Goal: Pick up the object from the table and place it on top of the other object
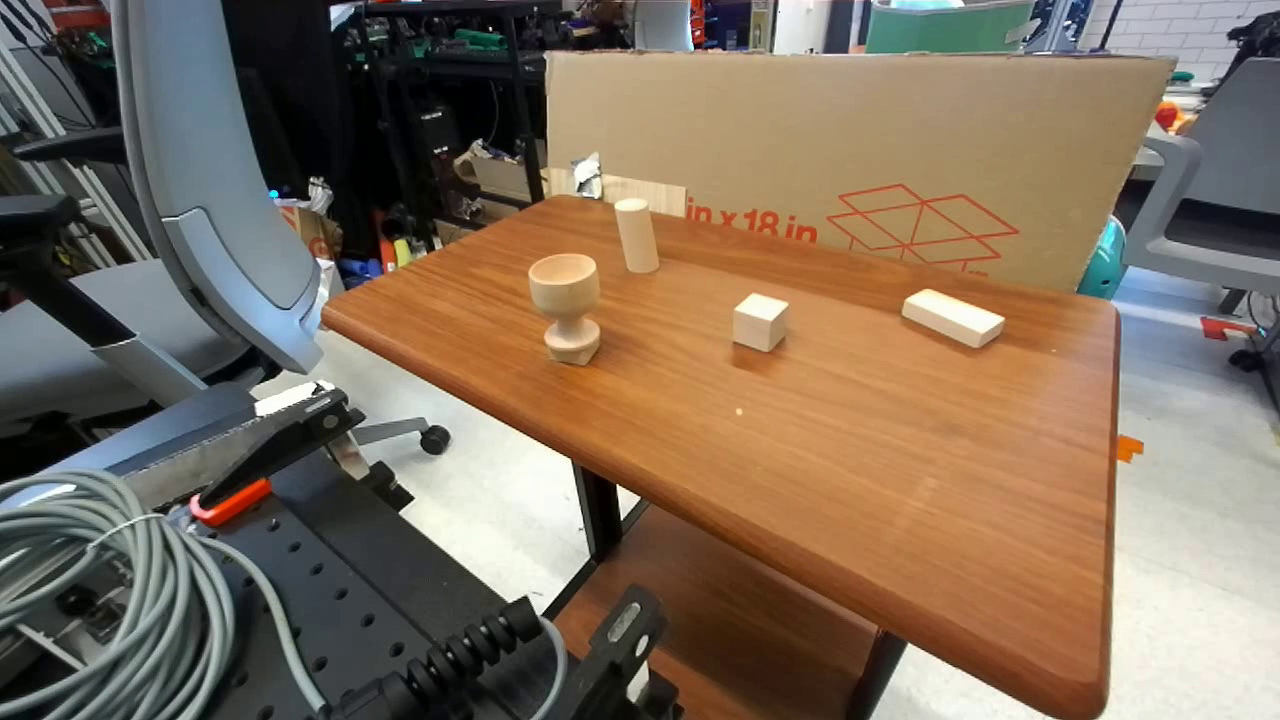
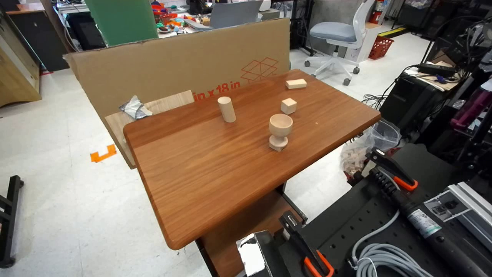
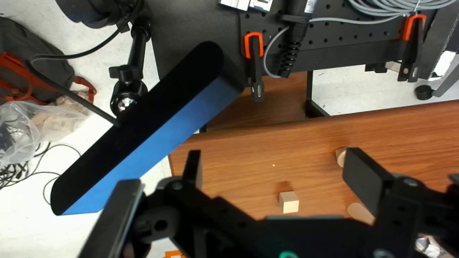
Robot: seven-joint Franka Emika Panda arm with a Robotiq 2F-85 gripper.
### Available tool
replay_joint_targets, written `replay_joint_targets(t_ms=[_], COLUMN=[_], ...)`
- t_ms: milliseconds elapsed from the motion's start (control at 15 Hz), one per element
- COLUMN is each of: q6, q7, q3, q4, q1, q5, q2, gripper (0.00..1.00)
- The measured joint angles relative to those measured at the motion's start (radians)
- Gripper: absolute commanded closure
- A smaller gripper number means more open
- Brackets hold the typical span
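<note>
I see pale floor (image 2: 57,215) around me — a grey-seated swivel chair (image 2: 333,31) on it — and, farther off, a white brick-patterned wall (image 1: 1165,42).

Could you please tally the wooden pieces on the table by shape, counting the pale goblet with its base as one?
Pale wooden cube: 1
Pale wooden cylinder: 1
Flat pale rectangular wooden block: 1
Pale wooden goblet: 1
Total: 4

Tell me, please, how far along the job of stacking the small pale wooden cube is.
Nothing looks done yet: the small pale wooden cube sits directly on the brown wooden table. Nothing is in hand: the black gripper stands open, clear of the cube. Left: grasping, lifting and stacking, presumably on the pale wooden cylinder, goblet or flat rectangular block; which, I can't tell.
</note>
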Motion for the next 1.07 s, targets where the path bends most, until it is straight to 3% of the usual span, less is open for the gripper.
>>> replay_joint_targets(t_ms=[533, 1067], q6=[-0.078, 0.047], q7=[0.159, 0.247], q3=[0.146, 0.228], q4=[0.120, 0.314], q1=[0.043, 0.079], q5=[0.064, 0.068], q2=[0.127, 0.402], gripper=[0.00, 0.00])
